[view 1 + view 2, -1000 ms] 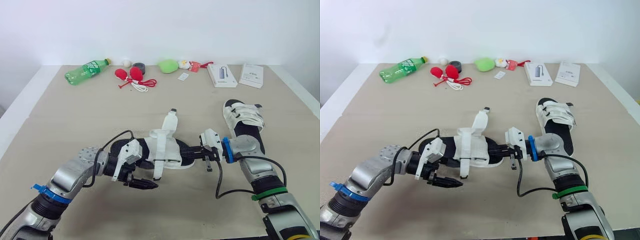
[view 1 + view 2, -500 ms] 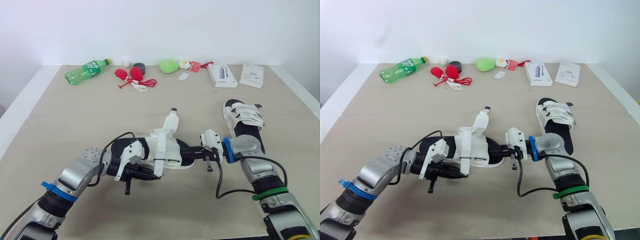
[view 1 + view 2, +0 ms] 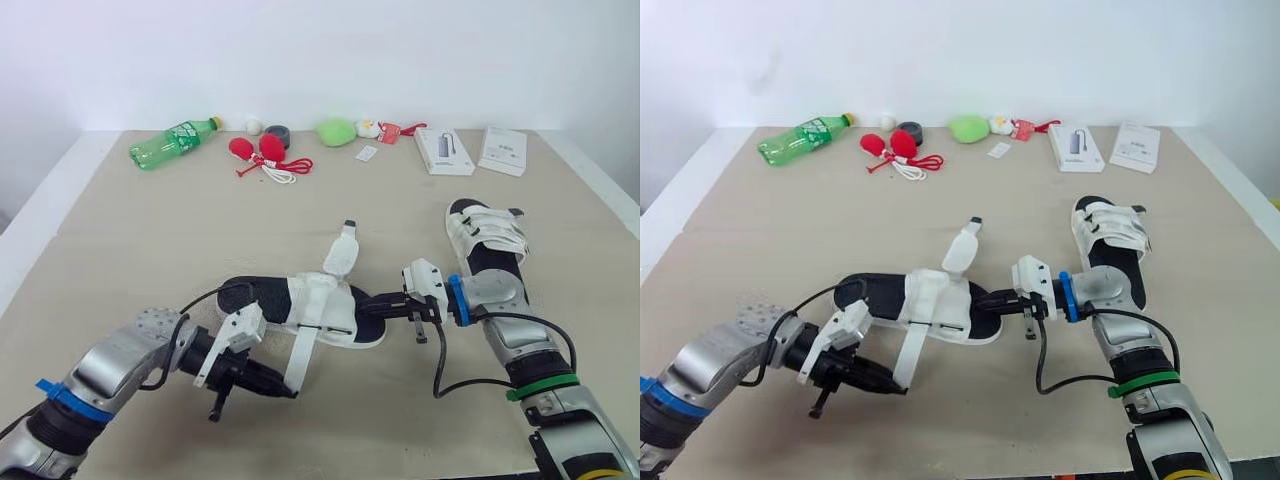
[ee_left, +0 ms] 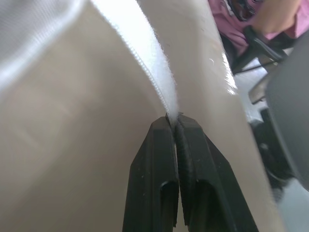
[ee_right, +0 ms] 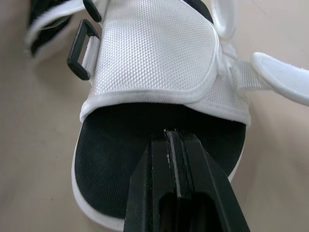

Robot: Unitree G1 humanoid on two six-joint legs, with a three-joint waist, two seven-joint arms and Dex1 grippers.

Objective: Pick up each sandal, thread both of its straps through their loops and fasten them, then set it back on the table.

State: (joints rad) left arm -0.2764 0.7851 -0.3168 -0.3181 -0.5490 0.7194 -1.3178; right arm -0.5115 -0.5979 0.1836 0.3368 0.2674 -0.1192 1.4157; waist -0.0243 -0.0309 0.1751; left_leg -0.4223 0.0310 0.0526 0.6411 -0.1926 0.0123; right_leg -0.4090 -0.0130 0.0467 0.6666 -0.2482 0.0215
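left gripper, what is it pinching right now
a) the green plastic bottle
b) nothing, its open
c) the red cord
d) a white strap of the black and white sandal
d: the left gripper is shut on the end of a white fabric strap stretched out from the black-soled white sandal; the left wrist view shows the strap clamped between its fingers.

A broad table (image 3: pixel 150 230) with a matt beige top takes up most of the scene, and a pale white rim (image 3: pixel 35 215) runs along its left and right sides. Behind the table's far edge rises a plain white wall (image 3: pixel 320 60), bare and evenly lit. The light on the table is soft and throws only faint shadows.
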